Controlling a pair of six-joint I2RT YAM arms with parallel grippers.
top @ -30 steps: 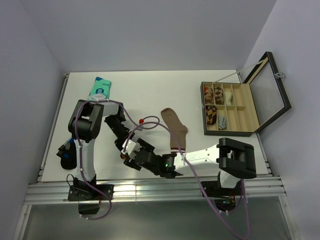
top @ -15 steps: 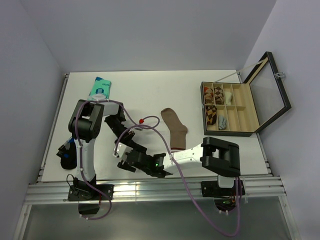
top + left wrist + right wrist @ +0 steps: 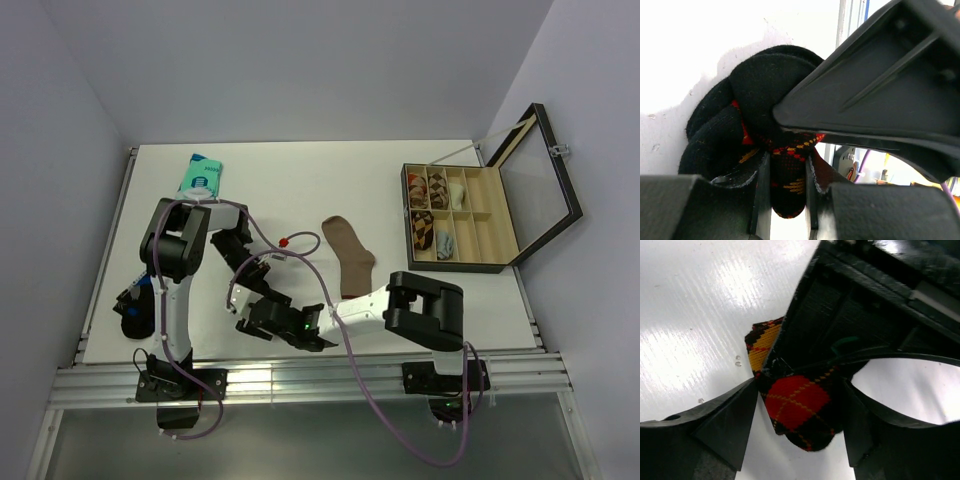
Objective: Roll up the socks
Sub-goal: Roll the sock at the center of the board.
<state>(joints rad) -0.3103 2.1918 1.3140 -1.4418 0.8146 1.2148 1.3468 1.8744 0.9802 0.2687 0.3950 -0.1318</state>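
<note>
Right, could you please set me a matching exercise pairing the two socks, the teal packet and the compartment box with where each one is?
1 argyle sock
2 tan sock
3 teal packet
4 compartment box

A lid open, table's right side
B lying flat, mid-table
C far left corner
D pinched in the left gripper

Pairs: 1-D, 2-B, 3-C, 4-A

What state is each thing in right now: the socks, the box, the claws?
argyle sock: bunched up, gripped.
tan sock: lying flat, unrolled.
organizer box: lid open.
left gripper: shut on argyle sock.
right gripper: jaws around the sock's end, grip unclear.
</note>
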